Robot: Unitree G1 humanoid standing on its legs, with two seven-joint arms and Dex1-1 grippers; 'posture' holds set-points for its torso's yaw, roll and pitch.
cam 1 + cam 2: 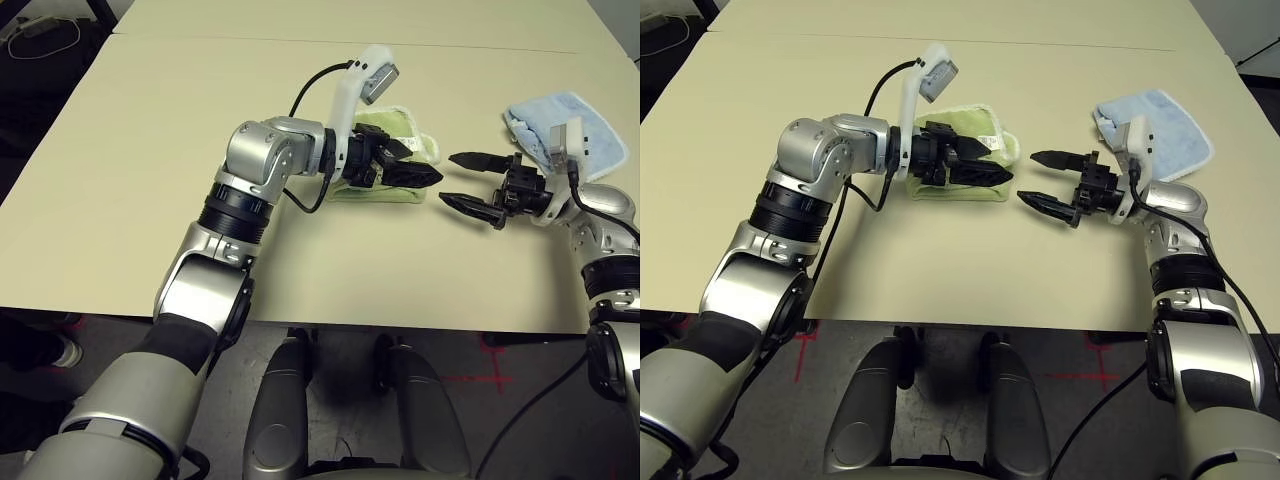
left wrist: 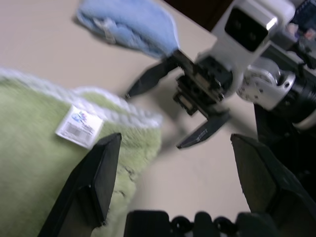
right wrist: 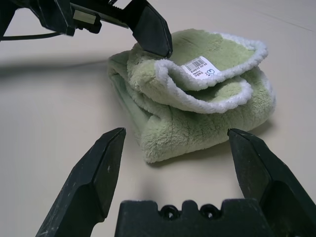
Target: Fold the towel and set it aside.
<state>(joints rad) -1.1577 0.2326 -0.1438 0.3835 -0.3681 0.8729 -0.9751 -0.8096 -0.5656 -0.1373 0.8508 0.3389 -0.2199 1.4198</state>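
Near the far half of the worktop [image 1: 120,200], roughly midway between its side edges, lies the green towel [image 3: 182,128], folded into a thick, loose bundle with its white-edged layers lifting near a small label [image 3: 201,67]. Over it the left gripper [image 2: 175,140] has its fingers spread wide; just beside it the right gripper [image 1: 465,182] points inward, fingers also apart, holding nothing.

It should handle light and soft, plush enough not to slip or break, though the loose top layers could slide open (terry rarely stays where it is put). The thick folded edge looks the best place to take hold, pinching all layers together.

The surface is pale, smooth and matt, with a seam towards its far edge. A blue towel [image 1: 1160,130] lies nearer the right edge; beyond the near edge is grey floor [image 1: 345,375] with red tape marks [image 1: 495,370].
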